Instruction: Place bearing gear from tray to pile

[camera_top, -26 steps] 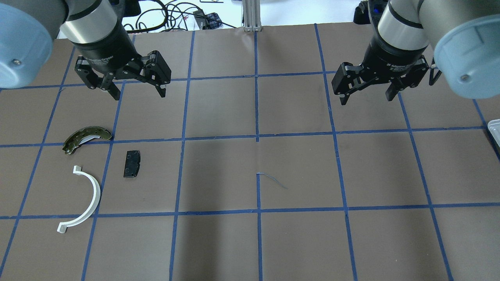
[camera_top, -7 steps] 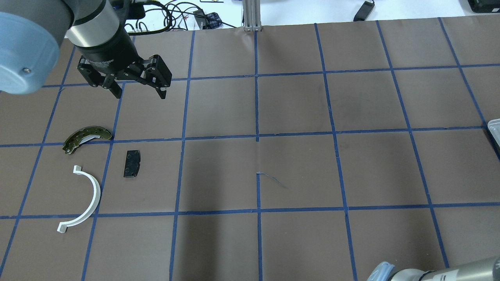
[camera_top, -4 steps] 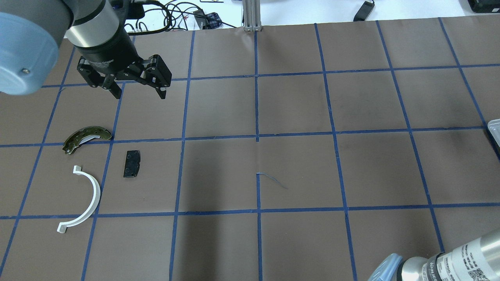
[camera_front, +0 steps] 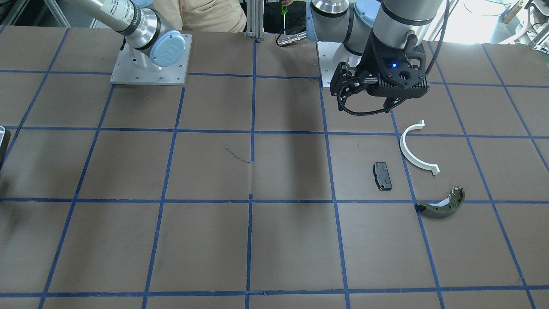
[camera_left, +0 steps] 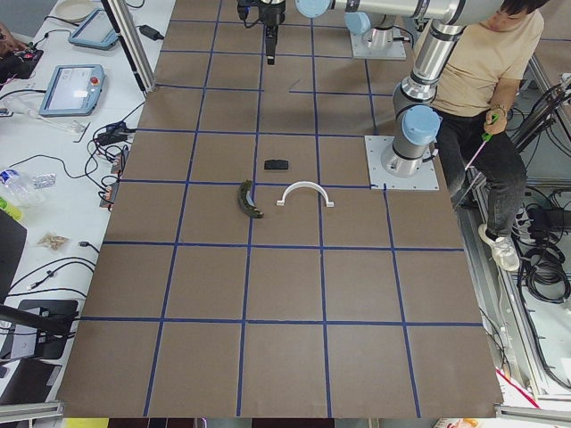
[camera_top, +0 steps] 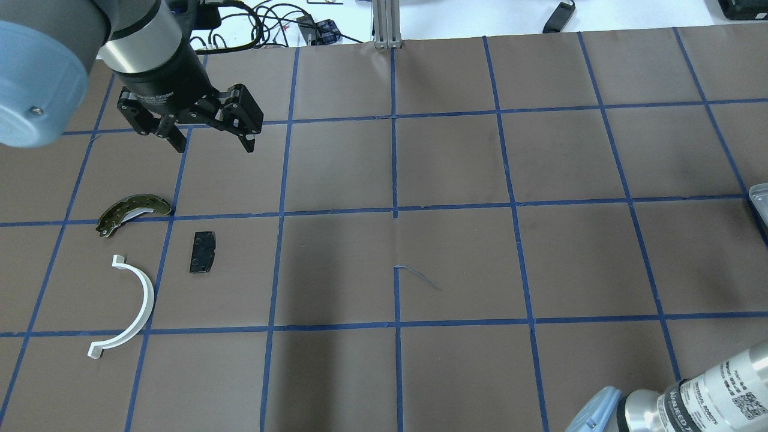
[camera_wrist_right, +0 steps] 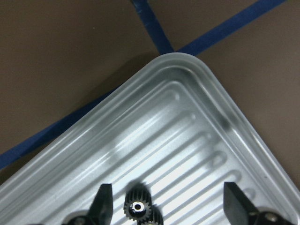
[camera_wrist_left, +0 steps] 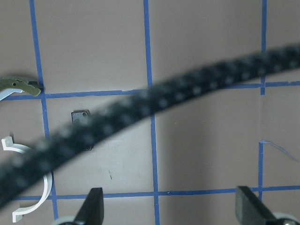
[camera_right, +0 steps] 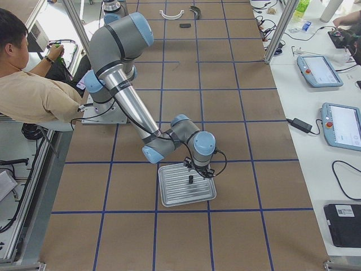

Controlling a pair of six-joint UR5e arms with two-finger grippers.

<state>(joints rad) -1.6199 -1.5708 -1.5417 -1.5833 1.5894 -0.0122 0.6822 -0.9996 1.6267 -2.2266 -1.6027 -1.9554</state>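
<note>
right end effector [camera_wrist_right: 167, 192] spread wide over the tray [camera_wrist_right: 178, 63] with the bearing gear [camera_wrist_right: 137, 206] between its fingers [camera_wrist_right: 104, 201], left end effector [camera_top: 214, 144] also wide, above the tabletop [camera_top: 456, 264] near the pile [camera_top: 202, 252].

Faint pale print on the left gripper [camera_top: 214, 146] body, just above its fingers, read roughly "Adaptive Gripper". The right arm [camera_top: 720, 390] carried a label on its silver sleeve, "UNIVERSAL ROBOTS", only partly legible.
</note>
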